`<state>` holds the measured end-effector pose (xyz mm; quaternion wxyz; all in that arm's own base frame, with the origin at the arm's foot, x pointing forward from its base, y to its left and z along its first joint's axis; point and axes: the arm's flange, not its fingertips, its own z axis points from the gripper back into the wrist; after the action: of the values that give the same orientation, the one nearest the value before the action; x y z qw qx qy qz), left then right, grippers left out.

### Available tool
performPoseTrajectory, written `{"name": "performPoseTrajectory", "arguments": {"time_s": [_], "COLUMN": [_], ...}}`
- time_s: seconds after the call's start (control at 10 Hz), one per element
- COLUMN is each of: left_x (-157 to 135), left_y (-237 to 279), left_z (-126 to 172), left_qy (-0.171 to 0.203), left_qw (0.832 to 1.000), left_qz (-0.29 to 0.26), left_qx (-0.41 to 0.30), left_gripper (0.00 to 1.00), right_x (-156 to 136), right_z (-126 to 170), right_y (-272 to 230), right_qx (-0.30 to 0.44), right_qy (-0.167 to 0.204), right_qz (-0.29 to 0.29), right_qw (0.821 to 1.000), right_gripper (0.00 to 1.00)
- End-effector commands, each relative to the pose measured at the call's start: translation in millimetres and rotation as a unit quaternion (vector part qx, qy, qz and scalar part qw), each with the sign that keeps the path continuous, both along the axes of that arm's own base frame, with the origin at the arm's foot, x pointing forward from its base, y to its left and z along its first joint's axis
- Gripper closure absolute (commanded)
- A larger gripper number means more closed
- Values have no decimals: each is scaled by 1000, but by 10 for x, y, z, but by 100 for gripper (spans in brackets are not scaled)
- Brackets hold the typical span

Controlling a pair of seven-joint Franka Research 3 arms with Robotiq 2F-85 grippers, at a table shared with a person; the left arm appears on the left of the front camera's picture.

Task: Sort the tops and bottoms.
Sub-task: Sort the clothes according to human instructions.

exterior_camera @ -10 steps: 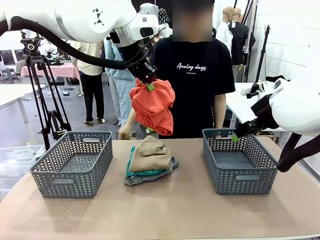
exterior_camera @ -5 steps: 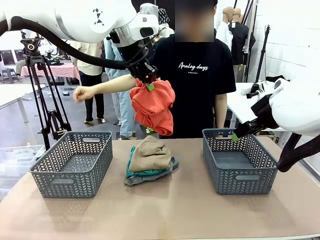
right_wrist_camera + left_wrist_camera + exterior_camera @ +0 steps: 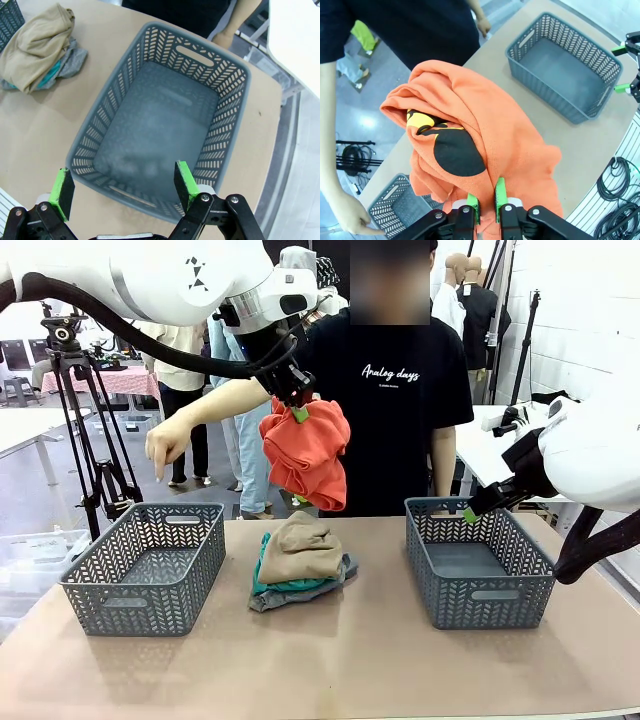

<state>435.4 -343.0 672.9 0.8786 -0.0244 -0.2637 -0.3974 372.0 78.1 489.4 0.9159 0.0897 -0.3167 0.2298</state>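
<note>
Brown table (image 3: 350,670) in front. Beyond its far left corner, a black tripod (image 3: 95,440) on a glossy grey floor (image 3: 40,497). Farther back on the left, a table with a checked pink cloth (image 3: 105,380) and a white table (image 3: 22,430). Past the right edge, a white brick wall (image 3: 585,310) and another white table (image 3: 478,455). Black cables (image 3: 619,220) coiled on the floor.

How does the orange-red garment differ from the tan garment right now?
The orange-red garment hangs in the air, pinched by the shut left end effector; the tan garment lies on the table atop the teal garment and grey garment. The orange-red garment carries a black and yellow print; the tan garment looks plain. Both are bunched-up cloth.
</note>
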Motion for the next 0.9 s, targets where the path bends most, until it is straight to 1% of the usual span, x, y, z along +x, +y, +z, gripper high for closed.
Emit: {"name": "performPoseTrajectory", "arguments": {"time_s": [0.0, 0.6, 0.7, 0.8], "left_x": [-11, -11, 0, 31], "left_y": [9, 9, 0, 114], "left_z": [54, 54, 0, -56], "left_qy": [-3, -3, 0, -2], "left_qw": [1000, 1000, 1000, 1000], "left_qz": [2, 2, 0, 15], "left_qx": [-2, -2, 0, 21], "left_gripper": [100, 100, 100, 100], "right_x": [12, 12, 12, 12], "right_z": [-14, -14, -14, -14], "right_y": [0, 0, 0, 0], "right_qx": [8, 8, 8, 8], "right_qy": [1, 1, 1, 1], "right_qz": [1, 1, 1, 1], "right_qw": [1000, 1000, 1000, 1000], "right_gripper": [0, 0, 0, 0]}}
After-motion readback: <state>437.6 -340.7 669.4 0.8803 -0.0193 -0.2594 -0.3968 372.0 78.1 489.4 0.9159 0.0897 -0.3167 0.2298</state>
